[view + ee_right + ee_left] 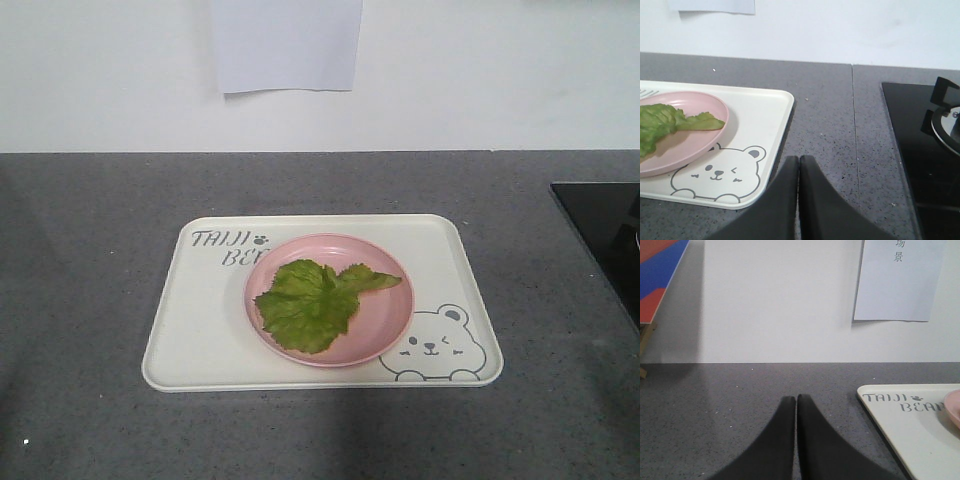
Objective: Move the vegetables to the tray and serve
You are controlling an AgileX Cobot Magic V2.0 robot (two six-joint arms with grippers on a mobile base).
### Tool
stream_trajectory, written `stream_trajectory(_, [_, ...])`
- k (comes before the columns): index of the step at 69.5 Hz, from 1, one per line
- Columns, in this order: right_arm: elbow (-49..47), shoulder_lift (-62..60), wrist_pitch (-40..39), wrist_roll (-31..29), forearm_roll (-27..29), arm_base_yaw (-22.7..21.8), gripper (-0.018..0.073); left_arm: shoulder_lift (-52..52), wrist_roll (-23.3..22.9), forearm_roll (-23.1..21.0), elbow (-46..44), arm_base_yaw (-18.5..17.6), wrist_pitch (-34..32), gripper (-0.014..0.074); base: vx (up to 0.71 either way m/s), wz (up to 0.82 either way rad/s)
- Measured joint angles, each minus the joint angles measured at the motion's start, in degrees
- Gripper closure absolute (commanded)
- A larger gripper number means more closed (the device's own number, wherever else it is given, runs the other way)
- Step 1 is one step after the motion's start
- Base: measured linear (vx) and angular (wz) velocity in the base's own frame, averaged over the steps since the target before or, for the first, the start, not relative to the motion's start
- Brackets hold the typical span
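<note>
1. On the grey surface [90, 290], the cream tray [200, 340] lies flat, central between both arms.
2. Pink plate [385, 320], resting in the tray, carries the food.
3. Lettuce leaf [310, 305] lies flat on the plate, already within the tray.
4. Left end effector [796, 405] and right end effector [799, 165]: fingers together, empty, flanking the tray.

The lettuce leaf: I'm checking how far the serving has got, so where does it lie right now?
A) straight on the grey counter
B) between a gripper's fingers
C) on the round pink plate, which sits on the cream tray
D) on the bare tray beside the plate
C: the lettuce leaf lies flat on the pink plate, which stands on the tray.
</note>
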Motion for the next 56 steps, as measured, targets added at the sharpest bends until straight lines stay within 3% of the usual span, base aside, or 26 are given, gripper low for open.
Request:
stream_trajectory(16, [7.23,-7.19,-5.04,-6.49,7.31,-8.25,0.0568,0.00,0.00,0.00,0.00,0.00,0.00,0.0604,0.00,0.00])
stream_trajectory(27, [12.14,-12.91,-10.35,-9.51,9.95,-9.94,0.0568,0.00,0.00,0.00,0.00,0.00,0.00,0.0604,0.00,0.00])
stream_trajectory(56, [16.82,-14.31,-21.72,-3.31,5.49,-9.94,0.0568,0.00,0.00,0.00,0.00,0.00,0.00,0.0604,0.00,0.00])
